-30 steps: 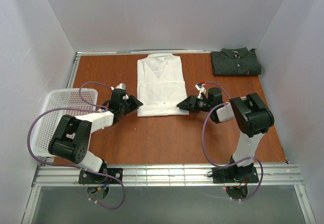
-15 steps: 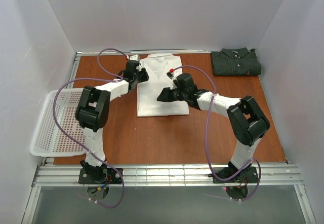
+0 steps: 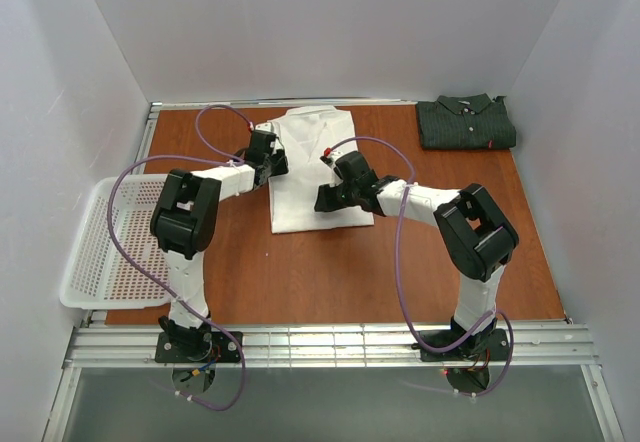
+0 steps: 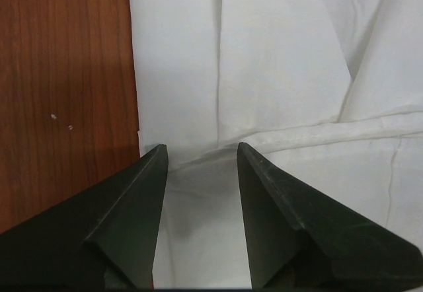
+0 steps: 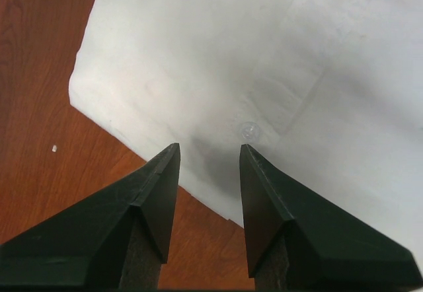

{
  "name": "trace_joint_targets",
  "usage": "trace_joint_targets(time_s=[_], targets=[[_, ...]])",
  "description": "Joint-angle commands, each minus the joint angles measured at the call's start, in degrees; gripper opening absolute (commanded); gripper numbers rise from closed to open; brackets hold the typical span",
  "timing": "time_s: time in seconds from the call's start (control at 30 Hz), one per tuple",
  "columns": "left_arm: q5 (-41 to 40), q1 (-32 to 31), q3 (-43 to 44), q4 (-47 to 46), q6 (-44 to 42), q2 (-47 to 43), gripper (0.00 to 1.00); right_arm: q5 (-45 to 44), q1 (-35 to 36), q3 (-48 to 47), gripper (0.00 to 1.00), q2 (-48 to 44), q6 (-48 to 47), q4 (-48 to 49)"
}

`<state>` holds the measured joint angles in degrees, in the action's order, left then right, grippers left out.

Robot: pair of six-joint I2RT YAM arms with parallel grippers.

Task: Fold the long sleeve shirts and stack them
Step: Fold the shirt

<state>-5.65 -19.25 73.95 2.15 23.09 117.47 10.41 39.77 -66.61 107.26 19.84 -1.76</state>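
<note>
A plain white shirt (image 3: 312, 142) lies folded flat in the middle of the table, collar at the far end. A dark grey-green shirt (image 3: 466, 123) with a small red tag lies folded at the back right. My left gripper (image 3: 279, 161) is open over the white shirt's left edge; in the left wrist view its fingertips (image 4: 201, 148) straddle white cloth (image 4: 277, 61). My right gripper (image 3: 322, 200) is open over the shirt's near part; in the right wrist view (image 5: 209, 148) it sits above the near hem (image 5: 198, 54), beside a clear button (image 5: 248, 131).
A white mesh basket (image 3: 100, 242) stands at the table's left edge. White walls enclose the brown wooden table (image 3: 330, 272) on three sides. A metal rail runs along the near edge.
Both arms swung from the near side out over the white shirt. In the last half second the left gripper settled at its left edge and the right moved toward the near hem.
</note>
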Motion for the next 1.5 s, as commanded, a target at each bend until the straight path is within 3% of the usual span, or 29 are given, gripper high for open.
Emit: trace_joint_targets(time_s=[0.0, 0.37, 0.77, 1.1, 1.2, 1.3, 1.47], targets=[[-3.05, 0.08, -1.88, 0.75, -1.91, -6.28, 0.41, -1.90, 0.05, 0.43, 0.35, -3.20, -2.61, -0.70], [-3.41, 0.08, -2.68, 1.01, -3.40, -8.84, 0.42, -1.36, 2.76, -1.15, 0.35, -3.64, -3.66, -1.58], [-1.47, 0.08, -1.27, 4.35, -0.16, -4.62, 0.21, -1.63, 4.88, -0.45, 0.35, -3.55, -2.70, -1.67], [-1.12, 0.08, -1.00, 5.23, 0.73, -2.69, 0.22, -1.28, 5.41, 0.08, 0.35, -3.20, -2.43, -1.58], [-1.29, 0.08, -1.27, 5.32, 0.73, -2.60, 0.14, -0.84, 5.58, 0.08, 0.34, -2.67, -1.99, -1.58], [-1.99, 0.08, -1.70, 5.32, 0.81, -3.65, 0.00, -0.66, 5.76, 0.08, 0.35, -2.67, -1.82, -1.58], [-1.30, 1.57, -4.07, 4.36, 3.71, -7.95, 0.00, -1.54, 5.76, 1.04, 0.34, -3.02, -2.17, -1.58]])
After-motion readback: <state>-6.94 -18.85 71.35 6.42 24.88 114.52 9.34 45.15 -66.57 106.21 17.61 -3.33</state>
